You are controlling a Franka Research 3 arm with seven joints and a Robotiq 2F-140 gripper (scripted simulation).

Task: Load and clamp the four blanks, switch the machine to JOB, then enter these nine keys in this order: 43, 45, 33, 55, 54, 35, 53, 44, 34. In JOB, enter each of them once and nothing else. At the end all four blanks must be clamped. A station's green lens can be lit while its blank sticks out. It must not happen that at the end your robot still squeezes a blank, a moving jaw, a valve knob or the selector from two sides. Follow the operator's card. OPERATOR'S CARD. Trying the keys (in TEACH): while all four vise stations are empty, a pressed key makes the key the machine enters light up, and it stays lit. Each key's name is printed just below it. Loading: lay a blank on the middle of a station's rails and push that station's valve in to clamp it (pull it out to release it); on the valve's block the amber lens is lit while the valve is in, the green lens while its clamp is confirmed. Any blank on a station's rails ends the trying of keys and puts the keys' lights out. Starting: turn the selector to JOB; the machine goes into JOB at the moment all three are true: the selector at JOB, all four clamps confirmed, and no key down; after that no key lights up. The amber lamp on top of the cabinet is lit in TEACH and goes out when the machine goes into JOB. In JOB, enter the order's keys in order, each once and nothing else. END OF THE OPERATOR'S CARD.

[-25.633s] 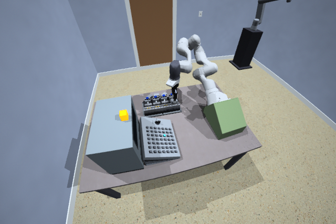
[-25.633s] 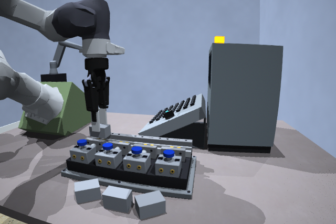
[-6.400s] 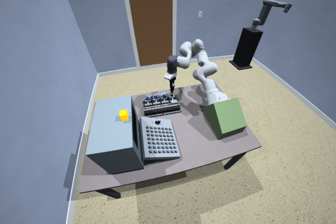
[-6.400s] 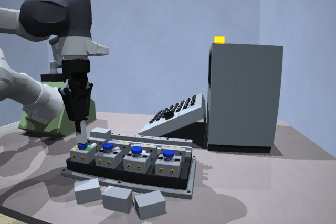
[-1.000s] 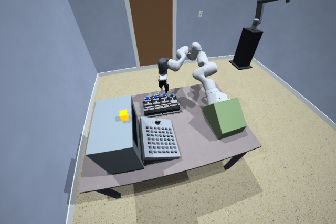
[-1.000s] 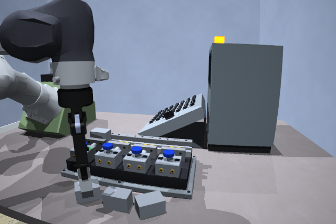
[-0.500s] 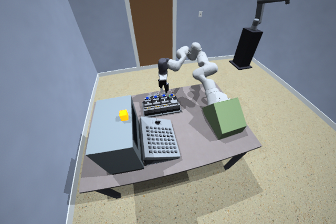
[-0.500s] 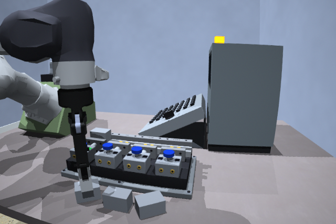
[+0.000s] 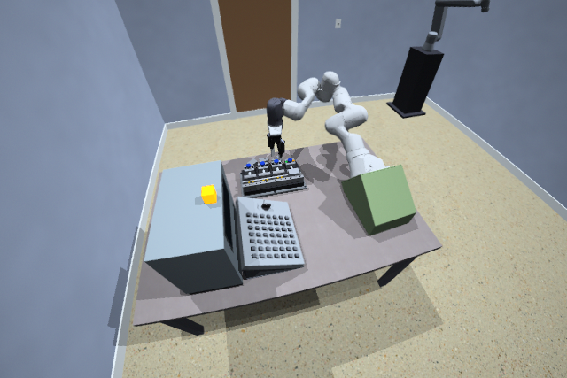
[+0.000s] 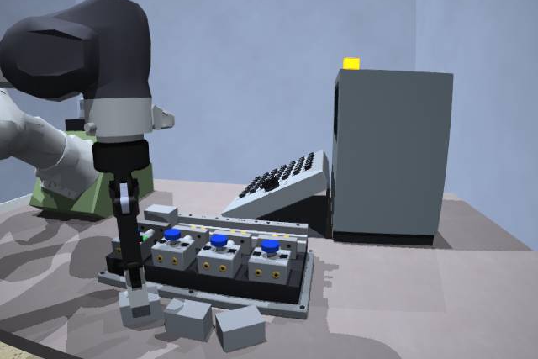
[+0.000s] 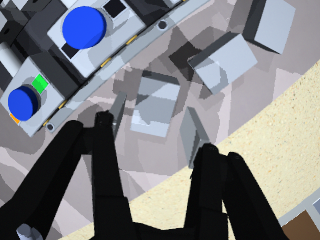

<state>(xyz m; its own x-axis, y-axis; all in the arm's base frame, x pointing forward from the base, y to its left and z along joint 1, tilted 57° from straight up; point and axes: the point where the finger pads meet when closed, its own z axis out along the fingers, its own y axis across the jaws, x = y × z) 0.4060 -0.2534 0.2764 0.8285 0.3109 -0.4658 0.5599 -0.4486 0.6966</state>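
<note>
Grey table [image 9: 366, 255] carries the vise fixture [image 10: 303, 298]; three loose blanks lie near it. Gripper [image 11: 155, 135] straddles the leftmost blank [image 10: 150, 300], fingers half-open, gripping nothing yet. Best: center it, then squeeze squarely.

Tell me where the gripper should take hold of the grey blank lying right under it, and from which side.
Grip the blank across its two flat opposite side faces, coming straight down from above. It lies flat on the table, its top face free, and the open gripper already straddles it. The neighbouring blank stands apart, so there looks to be finger room.
</note>
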